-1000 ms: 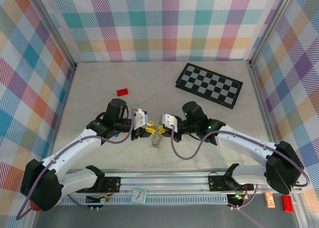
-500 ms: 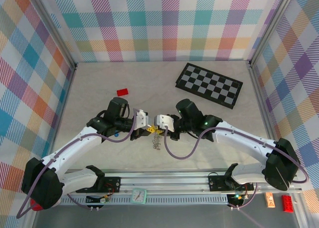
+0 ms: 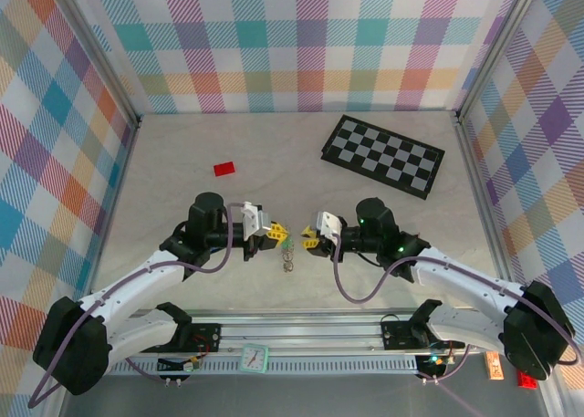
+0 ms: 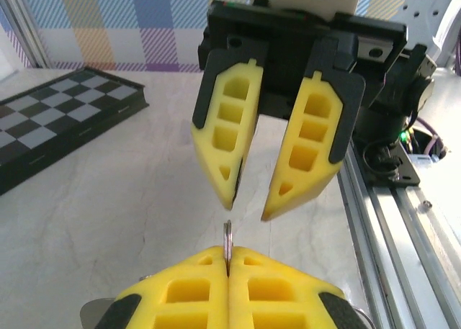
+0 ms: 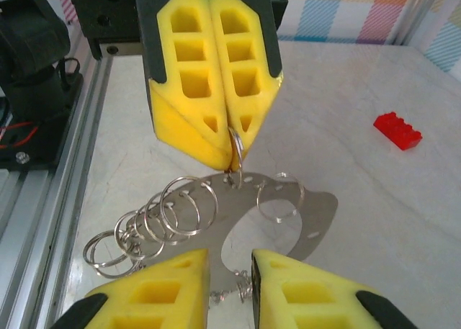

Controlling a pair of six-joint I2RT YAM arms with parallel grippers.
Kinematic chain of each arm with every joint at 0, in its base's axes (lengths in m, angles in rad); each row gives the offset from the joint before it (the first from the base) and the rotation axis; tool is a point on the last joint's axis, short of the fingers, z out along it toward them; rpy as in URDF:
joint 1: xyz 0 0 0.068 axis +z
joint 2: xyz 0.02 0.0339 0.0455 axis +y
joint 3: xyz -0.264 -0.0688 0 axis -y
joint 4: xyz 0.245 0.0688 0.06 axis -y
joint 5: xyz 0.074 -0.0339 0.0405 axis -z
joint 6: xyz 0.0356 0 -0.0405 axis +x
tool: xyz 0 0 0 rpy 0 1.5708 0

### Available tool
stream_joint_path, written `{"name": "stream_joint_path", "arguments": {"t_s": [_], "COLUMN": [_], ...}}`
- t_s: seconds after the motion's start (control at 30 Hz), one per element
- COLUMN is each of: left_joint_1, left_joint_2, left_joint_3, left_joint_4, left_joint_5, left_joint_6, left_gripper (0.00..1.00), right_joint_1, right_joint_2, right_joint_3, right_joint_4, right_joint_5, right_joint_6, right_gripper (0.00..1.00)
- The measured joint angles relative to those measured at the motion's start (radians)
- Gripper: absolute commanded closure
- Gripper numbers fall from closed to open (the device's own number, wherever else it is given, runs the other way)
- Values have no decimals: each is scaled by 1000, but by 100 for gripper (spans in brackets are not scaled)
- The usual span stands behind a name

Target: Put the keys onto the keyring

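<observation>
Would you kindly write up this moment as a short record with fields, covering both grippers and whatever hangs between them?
left gripper: jaws shut on a thin split ring
right gripper: jaws open, facing the left gripper, holding nothing
below the ring: a flat silvery metal plate hangs from it, carrying a bunch of split rings
far left of table: red block
far right of table: checkerboard
</observation>
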State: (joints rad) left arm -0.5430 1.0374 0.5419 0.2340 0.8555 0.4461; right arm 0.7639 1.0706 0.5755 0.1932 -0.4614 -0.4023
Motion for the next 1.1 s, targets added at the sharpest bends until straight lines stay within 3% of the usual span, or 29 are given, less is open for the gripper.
{"name": "stream_joint_path", "arguments": {"t_s": [0.43, 0.87, 1.1], "left_joint_1": [-6, -6, -6], "left_joint_2": [26, 48, 50], "left_joint_3": [-63, -81, -81], "left_joint_4": [238, 322, 323], "left_joint_5": [19, 23, 23], "left_joint_6": [-153, -200, -200], "left_gripper": [100, 100, 100], "right_joint_1": [0, 0, 1], "right_joint_2": [40, 102, 102], "right_joint_3": [0, 0, 0], "right_joint_4": [125, 211, 211], "right_joint_5": [-42, -58, -60], "right_joint_6": [48, 107, 121], "right_gripper": [78, 79, 90]}}
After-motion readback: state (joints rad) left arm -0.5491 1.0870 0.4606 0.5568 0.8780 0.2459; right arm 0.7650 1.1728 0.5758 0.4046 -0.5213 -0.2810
